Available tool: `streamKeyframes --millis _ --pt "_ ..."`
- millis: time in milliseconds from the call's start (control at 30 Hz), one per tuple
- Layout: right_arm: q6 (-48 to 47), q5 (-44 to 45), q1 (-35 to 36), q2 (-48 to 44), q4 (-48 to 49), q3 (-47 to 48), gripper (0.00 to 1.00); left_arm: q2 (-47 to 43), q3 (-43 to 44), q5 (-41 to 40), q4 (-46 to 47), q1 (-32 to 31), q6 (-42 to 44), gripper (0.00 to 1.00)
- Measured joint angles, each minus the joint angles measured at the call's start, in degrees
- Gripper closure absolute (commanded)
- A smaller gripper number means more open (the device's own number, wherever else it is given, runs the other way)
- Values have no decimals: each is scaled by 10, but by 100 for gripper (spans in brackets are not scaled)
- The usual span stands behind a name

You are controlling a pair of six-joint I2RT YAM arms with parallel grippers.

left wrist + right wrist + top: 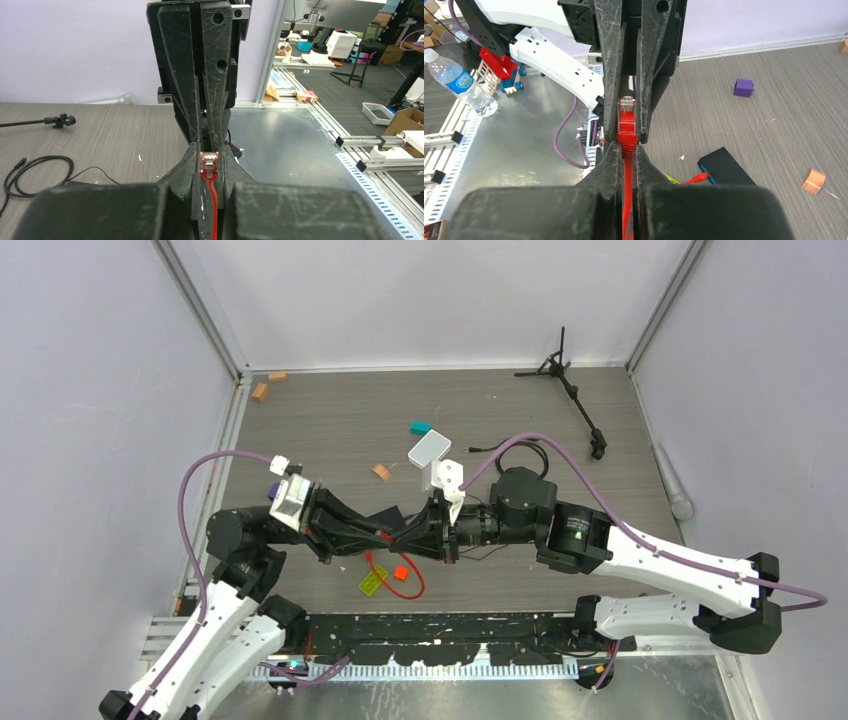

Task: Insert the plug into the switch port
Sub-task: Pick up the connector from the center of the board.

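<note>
The plug (210, 162), a clear connector with a red boot (626, 131), stands tip up above the table, its thin red cable (408, 585) hanging down. My left gripper (210, 156) and right gripper (626, 147) meet nose to nose at mid-table. The left gripper (388, 534) is shut on the plug's clear body. The right gripper (456, 530) is shut on the boot just below. The switch (729, 170), a flat black box with a blue port face, lies on the table to the side. The cable's other red end (699, 177) lies at that face.
A white box (430, 448), a teal block (419, 427) and a small brown piece (381, 472) lie behind the grippers. A black cable coil (520, 455) and a black stand (570, 385) sit back right. Near the switch are a purple cube (743, 87) and a yellow-green piece (372, 583).
</note>
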Motion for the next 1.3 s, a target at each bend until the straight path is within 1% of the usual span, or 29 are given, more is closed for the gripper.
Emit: streamKeyframes --millis 33,67,100,133,167,233,433,467,500,567,633,667,733,767,800,833,867,967,1033,1067,1200,1300 --pt "0 0 0 0 0 0 83 0 0 0 -3 0 2 100" --pt "0 1 0 0 -2 0 72 0 0 0 -5 0 4 100" --pt "0 1 0 0 -3 0 62 -1 0 -2 -10 0 7 100" --pt "1 1 0 0 -2 -2 55 -2 0 -2 -14 0 10 100" --pt "3 1 0 -1 2 -5 51 -2 0 -2 -18 0 13 100" --pt "6 2 0 -4 14 -16 48 -6 -2 -3 -24 0 19 100" --pt "21 3 0 -10 52 -53 47 -19 -12 -11 -27 0 22 100" --pt "24 3 0 -10 54 -54 48 -19 -14 -12 -26 0 21 100" --pt "26 3 0 -9 58 -55 53 -19 -15 -12 -25 0 19 100" --pt "28 2 0 -3 70 -55 71 -19 -18 -13 -20 0 16 100" --pt "29 2 0 3 78 -55 94 -18 -20 -14 -15 0 15 98" --pt "31 -2 0 6 81 -55 99 -18 -20 -17 -12 0 16 90" --pt "28 2 0 7 81 -56 100 -18 -22 -16 -12 1 8 64" --pt "28 6 0 6 81 -57 100 -19 -22 -20 -11 2 6 54" --pt "28 14 1 5 82 -58 100 -18 -22 -24 -11 2 8 48" --pt "29 26 1 4 83 -61 100 -19 -22 -29 -13 1 7 44" --pt "28 40 1 2 84 -66 100 -20 -23 -35 -17 0 8 42" --pt "28 78 1 -17 83 -97 100 -34 -24 -66 -47 -1 22 40" --pt "28 96 1 -35 75 -115 100 -52 -24 -101 -85 -1 36 34" --pt "28 104 1 -48 68 -123 100 -62 -24 -119 -103 -1 44 34" --pt "28 109 0 -92 28 -126 99 -103 -22 -232 -189 -1 60 39" --pt "31 85 0 -113 25 -125 100 -109 -25 -288 -216 -1 55 40"
